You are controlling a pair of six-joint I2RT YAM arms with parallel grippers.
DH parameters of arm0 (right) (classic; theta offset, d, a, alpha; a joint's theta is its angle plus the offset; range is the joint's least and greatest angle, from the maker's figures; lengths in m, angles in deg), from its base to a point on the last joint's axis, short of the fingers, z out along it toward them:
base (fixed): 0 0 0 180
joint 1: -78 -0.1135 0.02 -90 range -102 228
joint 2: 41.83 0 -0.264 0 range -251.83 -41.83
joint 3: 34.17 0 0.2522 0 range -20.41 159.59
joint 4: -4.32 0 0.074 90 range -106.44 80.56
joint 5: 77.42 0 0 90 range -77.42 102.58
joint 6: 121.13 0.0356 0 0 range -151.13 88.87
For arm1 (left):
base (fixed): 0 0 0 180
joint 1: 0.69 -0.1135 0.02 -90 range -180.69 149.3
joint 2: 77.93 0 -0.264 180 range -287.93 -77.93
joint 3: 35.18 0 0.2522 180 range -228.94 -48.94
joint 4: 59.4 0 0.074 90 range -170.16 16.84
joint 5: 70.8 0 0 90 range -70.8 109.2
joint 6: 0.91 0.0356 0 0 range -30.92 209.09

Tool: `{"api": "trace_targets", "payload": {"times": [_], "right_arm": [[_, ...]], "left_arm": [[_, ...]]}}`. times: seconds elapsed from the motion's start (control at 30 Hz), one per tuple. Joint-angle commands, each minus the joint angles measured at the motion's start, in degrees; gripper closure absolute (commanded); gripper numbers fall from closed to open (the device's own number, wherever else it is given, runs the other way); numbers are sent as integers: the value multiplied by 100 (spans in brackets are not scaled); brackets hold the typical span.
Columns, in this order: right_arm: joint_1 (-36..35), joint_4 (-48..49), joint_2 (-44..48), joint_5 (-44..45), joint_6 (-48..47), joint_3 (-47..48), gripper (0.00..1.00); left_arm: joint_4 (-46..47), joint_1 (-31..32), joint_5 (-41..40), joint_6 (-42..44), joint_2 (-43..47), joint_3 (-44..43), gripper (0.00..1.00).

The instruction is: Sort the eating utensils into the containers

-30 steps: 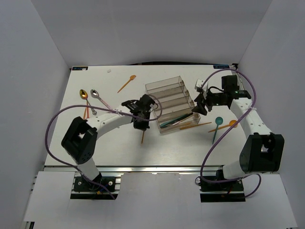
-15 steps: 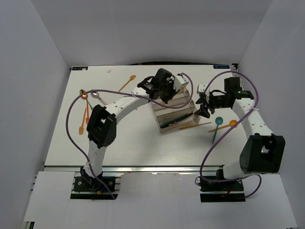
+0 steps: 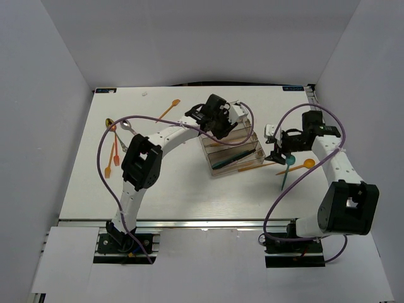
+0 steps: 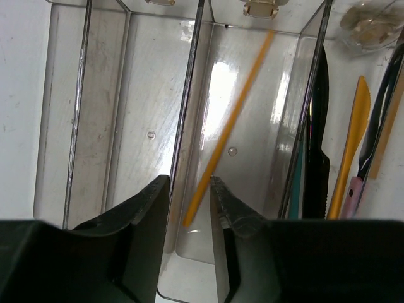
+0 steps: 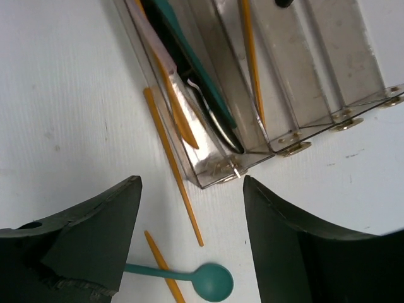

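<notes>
The clear stepped tray point(image 3: 235, 146) holds the containers. My left gripper point(image 3: 222, 121) hangs over its far end, jaws open. In the left wrist view a slim orange utensil point(image 4: 237, 113) lies slanted in one compartment, its near end between the parted fingers of the left gripper point(image 4: 189, 183). The neighbouring compartment holds a black knife point(image 4: 319, 139) and an orange knife point(image 4: 357, 126). My right gripper point(image 3: 281, 149) stands open right of the tray. Below the right gripper point(image 5: 189, 233) lie a teal spoon point(image 5: 211, 281) and an orange handle point(image 5: 172, 158) on the table.
Loose utensils on the left: an orange one point(image 3: 167, 110), a gold spoon point(image 3: 110, 124), a silver spoon point(image 3: 126, 124) and orange forks point(image 3: 115, 150). An orange spoon point(image 3: 307, 163) lies by the teal spoon point(image 3: 289, 160). The tray's corner point(image 5: 221, 172) is close to my right fingers.
My left arm swung from the tray's near left up over its far end and opened, letting the orange utensil drop into a compartment. My right gripper moved nearer, over the teal spoon.
</notes>
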Motion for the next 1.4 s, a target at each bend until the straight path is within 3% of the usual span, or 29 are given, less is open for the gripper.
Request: {"api": "trace_targets", "payload": {"times": [0.0, 0.03, 0.17, 0.33, 0.4, 0.6, 0.8, 0.93, 1.0, 1.13, 1.37], "right_arm": [[112, -616, -300, 434, -1552, -108, 28], [156, -983, -509, 635, -2340, -82, 27], [472, -1645, -1134, 909, -3487, 347, 27], [595, -1998, -1942, 1085, -4035, 919, 24], [587, -1910, -2110, 1094, -4254, 920, 24], [534, -1419, -2708, 1094, -3791, 1096, 26], [402, -733, -3015, 1287, -3210, 1052, 31], [305, -688, -3244, 1428, -2946, 1166, 39], [279, -697, -3315, 1507, -2946, 1140, 48], [261, -662, -3298, 1621, -3016, 929, 71], [253, -714, -3087, 1612, -3279, 639, 95]], "left_arm": [[136, 5, 80, -155, 567, 70, 56], [127, 5, 63, -190, 620, 61, 55], [127, 5, -77, -479, 1093, 201, 47], [145, -144, -368, -1007, 2042, 1070, 45], [232, -293, -456, -1508, 2734, 1831, 45], [628, -654, -921, -2727, 4705, 4134, 41], [672, -909, -1624, -3844, 6525, 5421, 29], [681, -936, -1923, -4259, 7194, 5923, 25], [637, -945, -1985, -4357, 7361, 5976, 25], [602, -953, -2065, -4366, 7362, 5968, 24], [628, -953, -1968, -4304, 7055, 5888, 24]]}}
